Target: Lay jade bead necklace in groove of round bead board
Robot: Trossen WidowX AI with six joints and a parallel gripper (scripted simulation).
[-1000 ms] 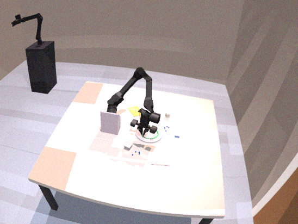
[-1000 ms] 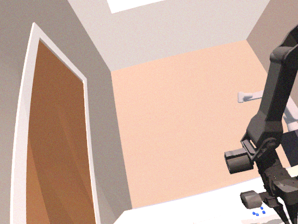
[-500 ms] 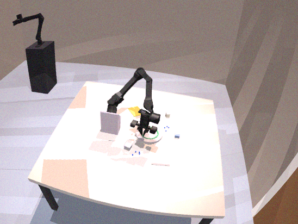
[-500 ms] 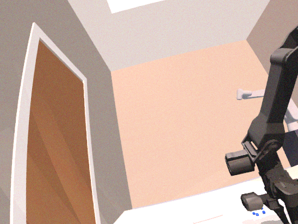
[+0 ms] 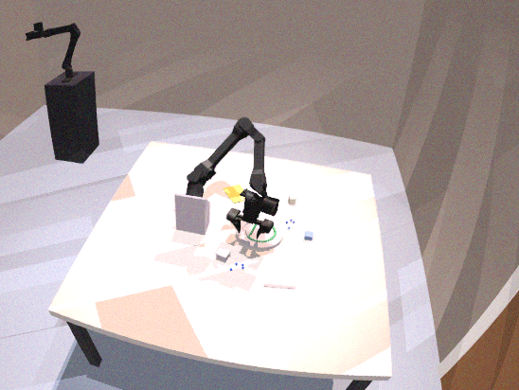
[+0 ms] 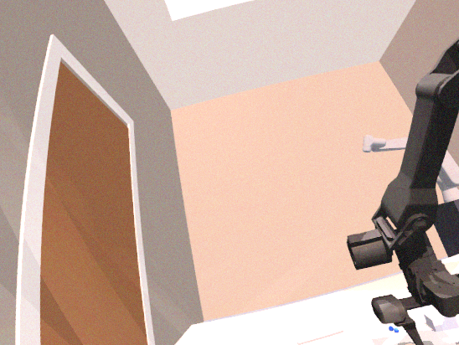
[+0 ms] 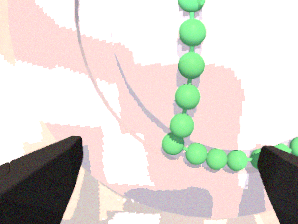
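The jade bead necklace (image 5: 262,240) (image 7: 191,65) lies on the pale round bead board (image 5: 272,245) (image 7: 220,100). In the wrist view, one run of beads goes straight across the board's inner face to a sharp corner near the groove's inner line. From there the beads curve right along that line. My gripper (image 5: 249,233) (image 7: 173,152) is open low over the board's left part, its fingers wide apart on either side of the corner, holding nothing. The right finger overlaps some beads in that view. The necklace's far side is outside the wrist view.
A grey upright panel (image 5: 191,214) stands left of the board, and a yellow pad (image 5: 233,193) lies behind. A whitish block (image 5: 223,255), a beige block (image 5: 292,200) and a blue block (image 5: 309,236) lie around it. Small blue dots and a thin pink rod (image 5: 279,286) also lie on the table.
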